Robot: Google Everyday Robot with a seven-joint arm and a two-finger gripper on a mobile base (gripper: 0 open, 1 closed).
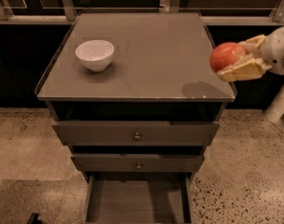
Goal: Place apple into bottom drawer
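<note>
The apple (226, 56), red-orange with a paler patch, is held in the air over the right edge of the cabinet top. My gripper (239, 59) comes in from the right and is shut on the apple, one pale finger behind it and one under it. The bottom drawer (136, 200) is pulled open at the bottom of the frame, and its flat floor shows bare. It lies well below and to the left of the apple.
A white bowl (95, 54) stands on the left of the grey cabinet top (146, 45). Two upper drawers with small knobs (137, 136) are slightly ajar. A speckled floor (244, 171) surrounds the cabinet. A rail (132, 17) runs behind it.
</note>
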